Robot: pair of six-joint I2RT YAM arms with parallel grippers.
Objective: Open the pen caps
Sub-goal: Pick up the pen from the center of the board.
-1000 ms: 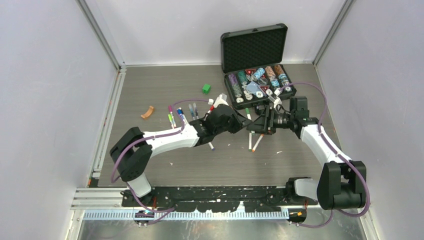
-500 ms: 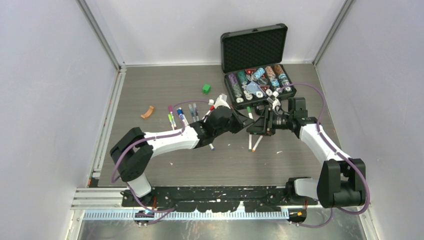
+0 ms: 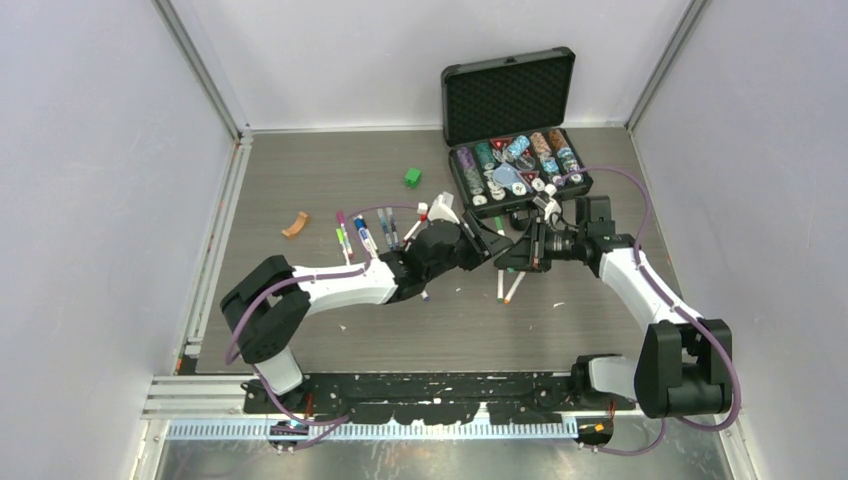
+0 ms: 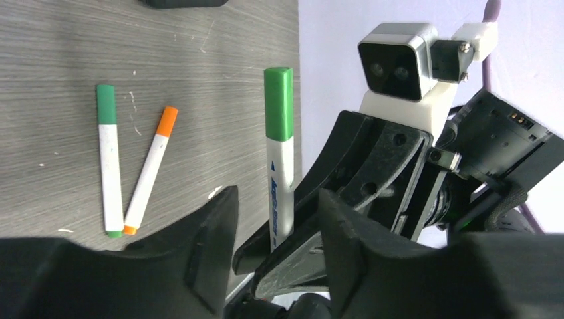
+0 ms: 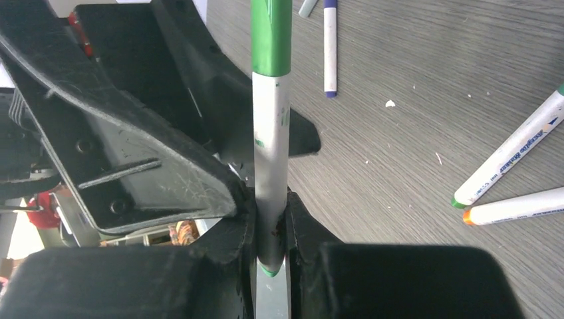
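Observation:
A white pen [image 5: 269,146] with a green pen cap [image 5: 271,36] is clamped near its tail end by my right gripper [image 5: 269,232], which is shut on the barrel. In the left wrist view the same pen [image 4: 281,193] and cap [image 4: 278,103] stand between the spread fingers of my left gripper [image 4: 276,246]. That gripper is open, with a gap on each side of the barrel. Both grippers meet above mid-table, left gripper [image 3: 487,250] against right gripper [image 3: 508,255]. A green pen [image 4: 108,159] and an orange pen [image 4: 149,173], both capped, lie on the table below.
Several more pens [image 3: 362,235] lie in a cluster left of the grippers. A small green cube [image 3: 412,177] sits behind the cluster and a brown curved piece [image 3: 294,224] further left. An open black case [image 3: 575,185] of poker chips stands at the back right.
My right gripper has closed on the green-capped pen's barrel. My left gripper, shut before, has opened its jaws around the pen. The left arm has edged right.

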